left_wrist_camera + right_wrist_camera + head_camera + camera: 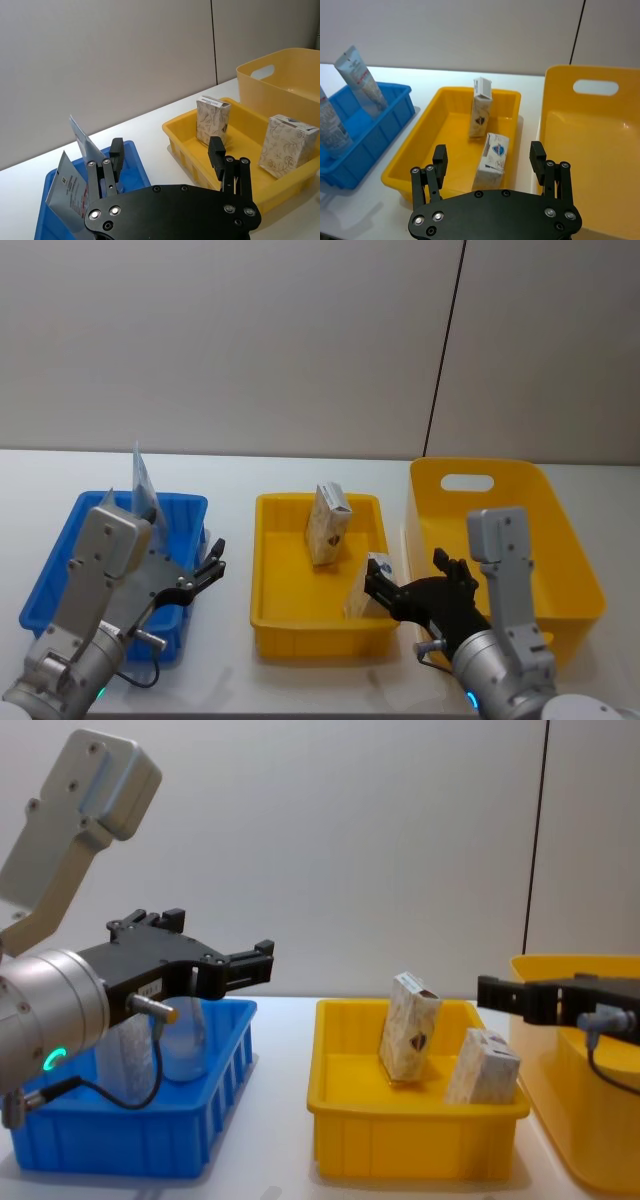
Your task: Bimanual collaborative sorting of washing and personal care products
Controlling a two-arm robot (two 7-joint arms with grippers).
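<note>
Two beige marbled cartons stand in the yellow tray (268, 570): one upright at the back (327, 524), one leaning at the front right (362, 585). My right gripper (392, 590) hangs open just above the front carton (492, 156), apart from it. Two light-blue tubes (361, 80) (330, 125) lean in the blue tray (60, 570). My left gripper (208, 568) is open and empty above that tray's right edge, pointing toward the yellow tray. The chest view shows the left gripper (262, 961) well above the tray rim and the right gripper (492, 996) over the front carton (483, 1068).
A deep yellow bin (560, 540) with a handle slot stands at the right, close to the yellow tray. A grey wall runs behind the white table (230, 475). Bare table lies between the trays and along the back.
</note>
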